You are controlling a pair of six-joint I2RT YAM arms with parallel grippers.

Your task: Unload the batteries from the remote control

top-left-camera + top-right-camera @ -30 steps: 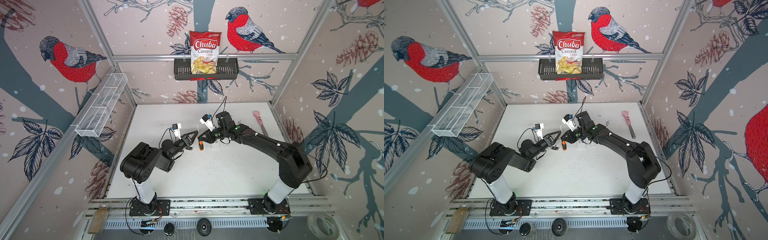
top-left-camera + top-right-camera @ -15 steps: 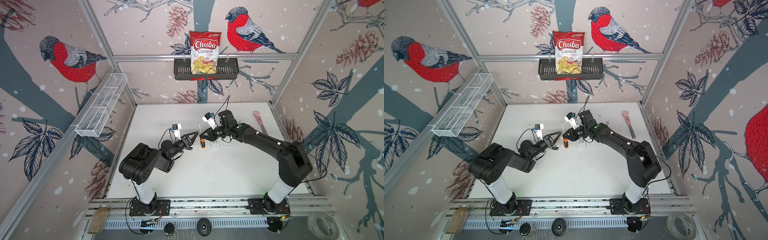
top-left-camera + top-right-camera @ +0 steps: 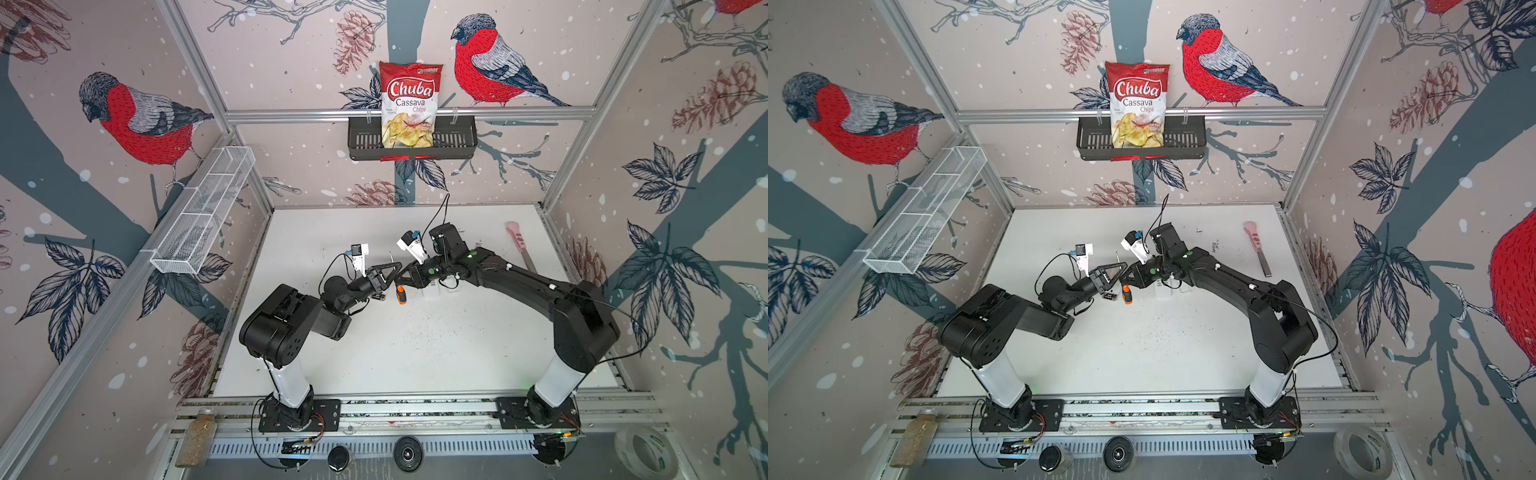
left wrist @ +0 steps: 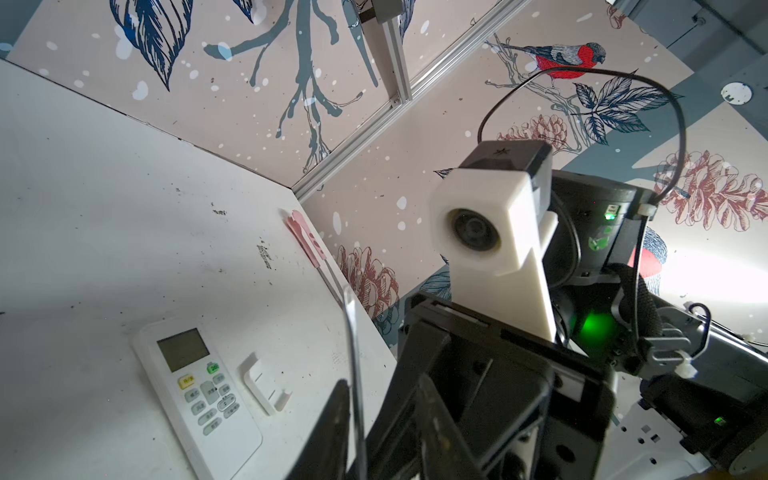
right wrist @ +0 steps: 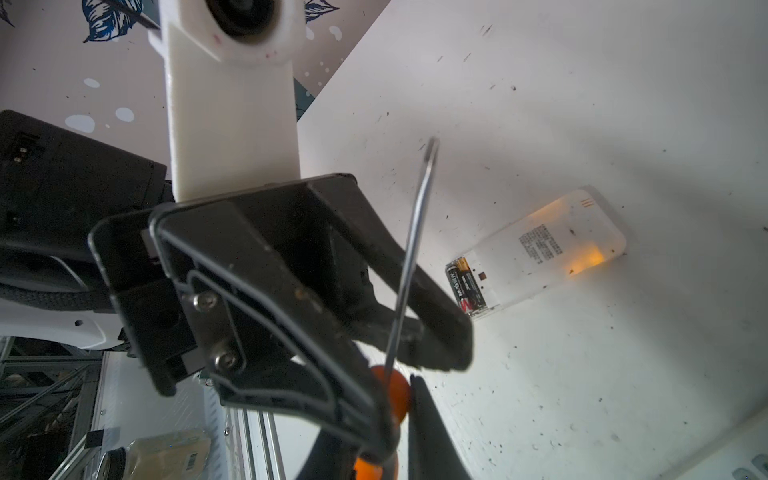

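As the right gripper (image 3: 402, 284) clamped its jaws on the orange handle of the screwdriver (image 5: 411, 249), the bare shaft stuck out past the left gripper (image 3: 390, 276). That gripper crowded right up against the shaft, and whether its jaws were gripping it I could not tell. Just beyond, the batteries (image 5: 465, 286) sat in the open bay at one end of the remote (image 5: 540, 249), face down on the white table (image 3: 415, 353) with neither gripper touching it. A face-up remote (image 4: 195, 390) lay near the right arm, a loose cover (image 4: 264, 386) just beside it.
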